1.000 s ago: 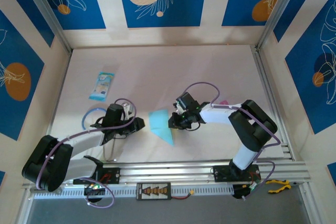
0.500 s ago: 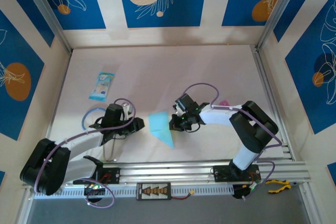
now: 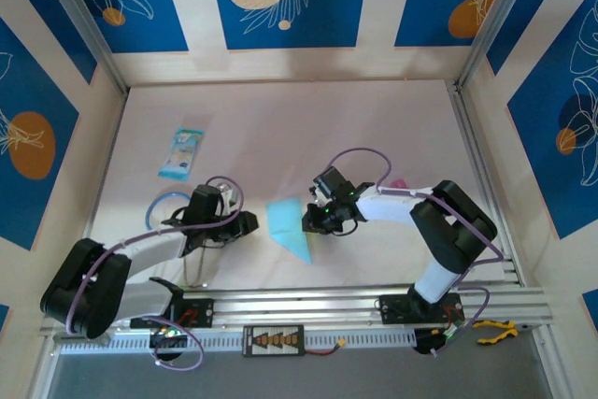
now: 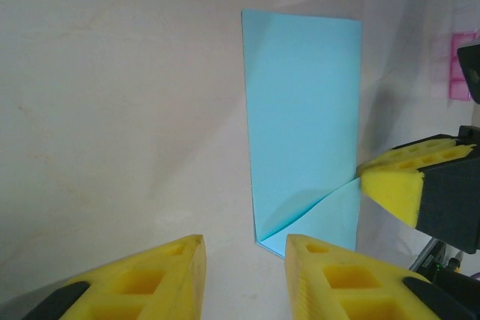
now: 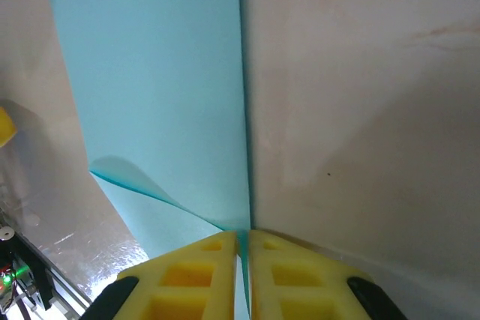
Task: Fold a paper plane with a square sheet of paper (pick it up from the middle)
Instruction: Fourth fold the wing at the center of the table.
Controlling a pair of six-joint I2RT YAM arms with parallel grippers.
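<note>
Your paper (image 3: 286, 223) lies on the surface (image 3: 280, 128) betw. the two arms, toward the near side. It's folded to a tall strip w/ one corner turned over as a triangular flap. Your right gripper (image 5: 241, 239) has its jaws pressed together, pinching the paper's long edge at the flap end. Only a thin blue sliver shows betw. the yellow pads (image 5: 202, 260), so you can't tell how deep the bite goes. That wrist view cuts the paper off at top. Your left gripper (image 4: 244, 249) sits just short of the paper's near corner, jaws spread, bare surface in the gap, nothing held. Can't tell if its tips touch the surface. From the left wrist, the right gripper's yellow pad covers part of the paper's right-hand edge by the flap. Pink item (image 4: 459, 65) is cut by the frame edge there; from the top it's half behind the right arm (image 3: 439, 221), too small to ID. Blue-white packet (image 3: 181, 153) lies well apart, far left, print unreadable.
</note>
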